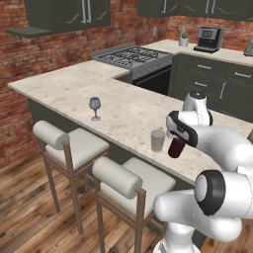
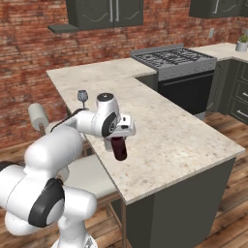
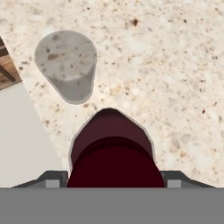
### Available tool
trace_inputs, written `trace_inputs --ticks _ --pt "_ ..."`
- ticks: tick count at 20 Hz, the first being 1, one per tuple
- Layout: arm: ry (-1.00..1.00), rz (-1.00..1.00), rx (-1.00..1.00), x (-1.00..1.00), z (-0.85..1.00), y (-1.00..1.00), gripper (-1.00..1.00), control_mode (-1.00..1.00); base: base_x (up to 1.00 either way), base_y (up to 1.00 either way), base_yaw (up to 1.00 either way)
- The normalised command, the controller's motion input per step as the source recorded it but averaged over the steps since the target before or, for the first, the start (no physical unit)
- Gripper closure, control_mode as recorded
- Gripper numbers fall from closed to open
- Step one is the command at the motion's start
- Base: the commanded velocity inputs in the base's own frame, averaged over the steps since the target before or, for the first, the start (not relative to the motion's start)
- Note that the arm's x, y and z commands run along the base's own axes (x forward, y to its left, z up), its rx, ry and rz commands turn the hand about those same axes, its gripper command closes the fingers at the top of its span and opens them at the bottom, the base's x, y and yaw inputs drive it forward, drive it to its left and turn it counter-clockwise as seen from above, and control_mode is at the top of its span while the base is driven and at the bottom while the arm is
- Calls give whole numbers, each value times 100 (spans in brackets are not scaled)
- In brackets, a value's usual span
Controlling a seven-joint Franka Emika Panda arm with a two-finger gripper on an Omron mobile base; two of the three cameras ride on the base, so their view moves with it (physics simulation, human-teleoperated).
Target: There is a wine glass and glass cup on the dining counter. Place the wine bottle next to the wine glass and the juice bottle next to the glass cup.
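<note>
White arm's hand point(image 3: 112, 181) clamped on the short stout dark maroon juice bottle point(image 1: 176, 147), gripping near its cap, fingertips point(image 3: 51, 179) either side. Bottle tilted over the long beige speckled stone worktop point(image 1: 123, 106), close to its near edge; contact with the surface cannot be told. Small straight-sided greyish translucent glass cup point(image 1: 157, 140) stands just left of the bottle, not touching. Small clear stemmed wine glass point(image 1: 95, 108) further left along the same edge, well apart. Cushioned bar stools point(image 1: 74, 148) below the edge.
</note>
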Motion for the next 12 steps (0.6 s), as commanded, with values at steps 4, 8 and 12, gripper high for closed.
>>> trace_inputs --ticks 4,8,12 --pt "0 5 0 16 -13 0 100 -100 0 0 0" --pt "0 7 0 10 -21 0 100 -100 0 0 0" --pt "0 9 0 0 -31 0 100 -100 0 0 0"
